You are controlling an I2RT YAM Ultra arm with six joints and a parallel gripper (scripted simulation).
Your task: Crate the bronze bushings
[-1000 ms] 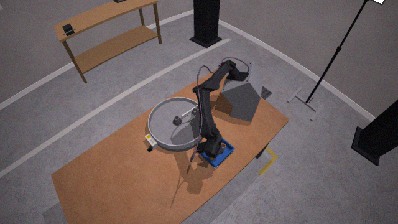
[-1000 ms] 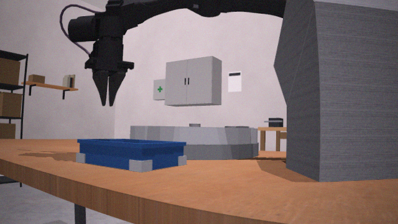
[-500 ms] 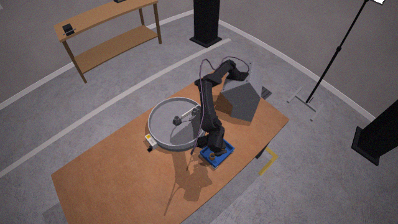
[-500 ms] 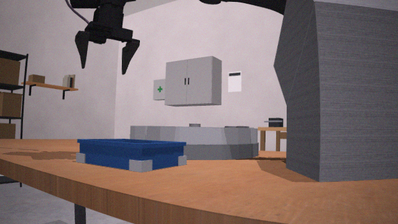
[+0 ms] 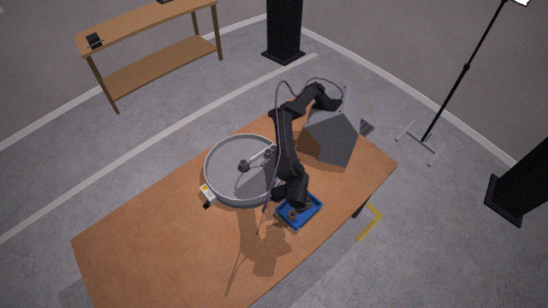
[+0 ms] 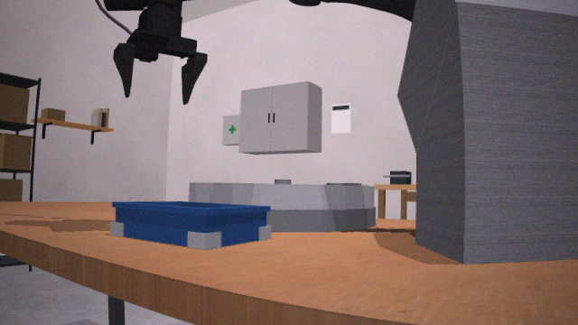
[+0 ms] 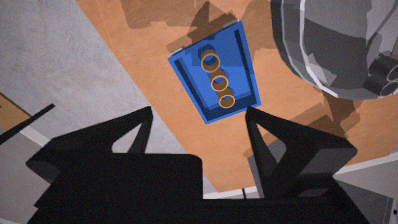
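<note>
My gripper (image 6: 155, 99) (image 7: 199, 111) is open and empty, high above the blue crate (image 5: 315, 204) (image 6: 190, 221) (image 7: 182, 75). Three bronze bushings (image 7: 210, 61) (image 7: 219, 82) (image 7: 227, 101) lie in a row inside the crate; the top view shows more than one bronze bushing, and the arm hides part of the row. The grey turntable (image 5: 223, 194) (image 6: 293, 199) (image 7: 320, 50) stands beside the crate. Two steel bushings (image 5: 243, 166) (image 5: 269, 152) stand on it, one of them also showing in the wrist view (image 7: 382, 70).
A large grey block (image 5: 334, 137) (image 6: 497, 135) carries the arm's base at the table's back. A small white box (image 5: 207, 194) sits against the turntable's rim. A pale bar (image 5: 257, 156) lies across the turntable. The table's front edge runs close to the crate.
</note>
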